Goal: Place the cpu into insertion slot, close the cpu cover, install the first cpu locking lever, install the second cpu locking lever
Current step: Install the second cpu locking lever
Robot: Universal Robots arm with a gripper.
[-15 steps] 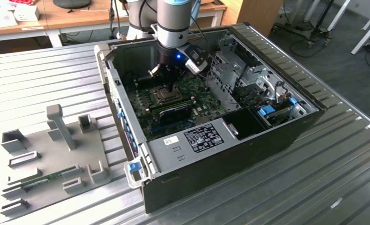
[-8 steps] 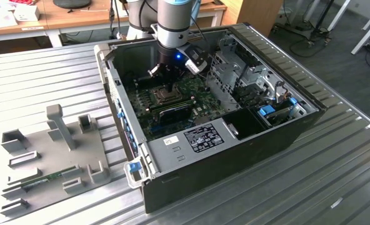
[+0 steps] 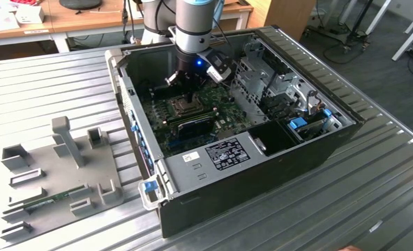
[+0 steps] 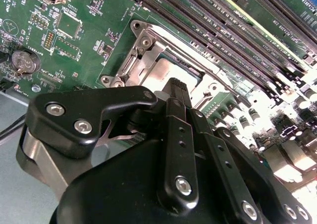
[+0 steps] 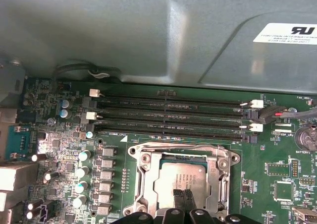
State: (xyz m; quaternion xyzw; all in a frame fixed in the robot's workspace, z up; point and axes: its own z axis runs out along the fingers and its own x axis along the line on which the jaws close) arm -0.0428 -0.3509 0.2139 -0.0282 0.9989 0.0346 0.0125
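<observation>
Inside the open computer case, the insertion slot (image 3: 185, 108) sits on the green board. The cpu (image 5: 181, 177) lies in it, its dull grey top showing through the window of the cpu cover (image 5: 148, 182). That silvery cover lies flat around the chip, as the second wrist view also shows for the cpu (image 4: 161, 75) and cpu cover (image 4: 143, 53). My gripper (image 5: 182, 196) hangs straight over the socket with its two black fingers pressed together and nothing visible between them. Its tips (image 4: 178, 87) are at the chip's near edge. From outside, the gripper (image 3: 190, 98) stands just above the socket.
Long black memory slots (image 5: 168, 117) run beside the socket. The grey case wall (image 5: 148, 30) rises behind them. A metal drive cage (image 3: 276, 83) fills the case on the exterior view's right. A grey fixture plate (image 3: 53, 172) with upright blocks lies on the ribbed table at the exterior view's left.
</observation>
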